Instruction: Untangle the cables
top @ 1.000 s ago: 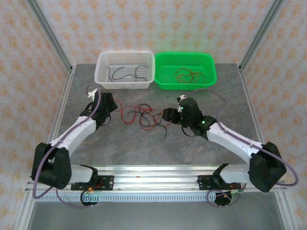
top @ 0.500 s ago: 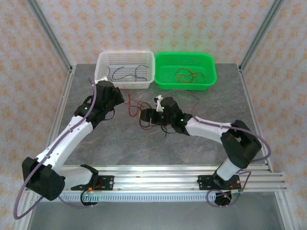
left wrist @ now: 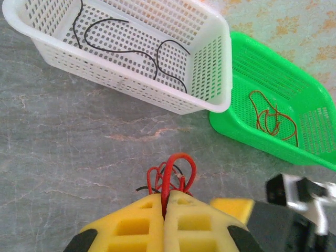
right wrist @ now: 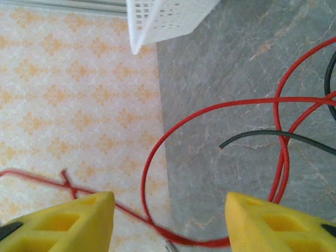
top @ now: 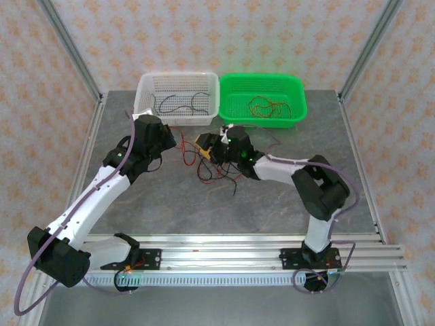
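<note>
Top view: high at the near side, looking down across the whole table (top: 272, 204). Left wrist view: low, close behind the left claw (left wrist: 165, 202), facing the far white basket (left wrist: 131, 84) and green basket (left wrist: 252, 139). Right wrist view: nearest the table, tilted, facing left; it shares the white basket's corner.

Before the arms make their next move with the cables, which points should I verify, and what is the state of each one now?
1. Left tool shut on the red loops: ok.
2. Right tool open, with a red strand passing between its fingers: ok.
3. Black strand free of the red ones: not ok, they cross beside the right tool.
4. Left tool holds red only: cannot tell; something black shows behind the loops.
5. White basket holds only black cables, green basket only red-orange cables: ok.
</note>
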{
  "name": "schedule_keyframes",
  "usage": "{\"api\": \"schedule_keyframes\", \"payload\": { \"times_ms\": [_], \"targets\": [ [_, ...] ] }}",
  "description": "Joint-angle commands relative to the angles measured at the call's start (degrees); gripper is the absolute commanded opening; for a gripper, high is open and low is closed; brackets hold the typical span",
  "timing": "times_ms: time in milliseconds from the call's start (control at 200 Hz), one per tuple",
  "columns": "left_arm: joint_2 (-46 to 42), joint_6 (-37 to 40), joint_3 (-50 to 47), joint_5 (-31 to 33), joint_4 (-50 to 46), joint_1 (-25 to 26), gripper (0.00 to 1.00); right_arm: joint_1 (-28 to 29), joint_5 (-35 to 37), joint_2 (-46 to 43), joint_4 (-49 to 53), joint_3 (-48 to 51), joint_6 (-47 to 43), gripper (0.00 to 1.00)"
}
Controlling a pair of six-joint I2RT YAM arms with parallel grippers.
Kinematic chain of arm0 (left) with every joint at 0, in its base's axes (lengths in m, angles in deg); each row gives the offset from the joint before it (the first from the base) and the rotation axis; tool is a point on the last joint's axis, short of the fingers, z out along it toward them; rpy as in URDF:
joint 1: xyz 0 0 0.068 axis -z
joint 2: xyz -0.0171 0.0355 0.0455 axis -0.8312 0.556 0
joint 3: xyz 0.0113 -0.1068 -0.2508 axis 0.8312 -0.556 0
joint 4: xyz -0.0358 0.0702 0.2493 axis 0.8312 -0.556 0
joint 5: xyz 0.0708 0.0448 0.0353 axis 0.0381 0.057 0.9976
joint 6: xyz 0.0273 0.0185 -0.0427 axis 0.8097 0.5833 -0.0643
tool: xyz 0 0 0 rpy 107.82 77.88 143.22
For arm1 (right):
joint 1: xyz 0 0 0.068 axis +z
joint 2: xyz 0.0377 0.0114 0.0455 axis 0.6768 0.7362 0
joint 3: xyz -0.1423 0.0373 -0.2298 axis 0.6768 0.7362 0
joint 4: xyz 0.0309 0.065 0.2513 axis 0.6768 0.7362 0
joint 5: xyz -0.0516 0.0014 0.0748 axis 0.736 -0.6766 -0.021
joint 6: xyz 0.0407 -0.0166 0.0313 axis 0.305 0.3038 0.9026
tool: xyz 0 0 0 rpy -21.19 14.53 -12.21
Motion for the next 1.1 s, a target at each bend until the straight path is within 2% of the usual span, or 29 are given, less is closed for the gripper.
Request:
{"api": "schedule_keyframes", "payload": {
  "times_ms": [0,400,681,726,776,876,941,1096],
  "targets": [
    [-1.6,1.3,1.0,1.2,-1.1,0.3,0.00,0.3,-6.0,3.2,-5.3,-4.4,9.0,0.59],
    [-2.6,1.4,1.0,0.7,-0.8,0.4,0.00,0.7,-12.2,11.1,-3.4,-13.3,14.5,0.62],
    [-3.2,1.4,2.4,0.4,-1.2,0.9,0.00,0.8,-14.3,16.5,-4.2,-18.9,17.4,0.59],
    [-3.4,1.4,2.6,0.5,-1.2,0.9,0.00,0.8,-14.5,17.0,-4.1,-19.4,17.4,0.55],
    [-3.6,1.5,2.9,0.5,-1.4,1.0,0.00,0.8,-14.8,17.3,-4.1,-19.7,17.4,0.45],
    [-3.5,1.8,3.9,0.9,-1.8,1.1,0.00,0.8,-14.6,17.0,-3.8,-18.9,17.1,0.13],
    [-3.3,2.1,5.1,1.0,-2.1,1.1,0.00,0.8,-13.9,16.4,-3.1,-17.9,16.3,0.01],
    [-1.8,3.4,10.7,0.6,-3.3,1.2,0.00,0.5,-11.6,14.9,-0.6,-14.9,13.0,0.00]
  ]
}}
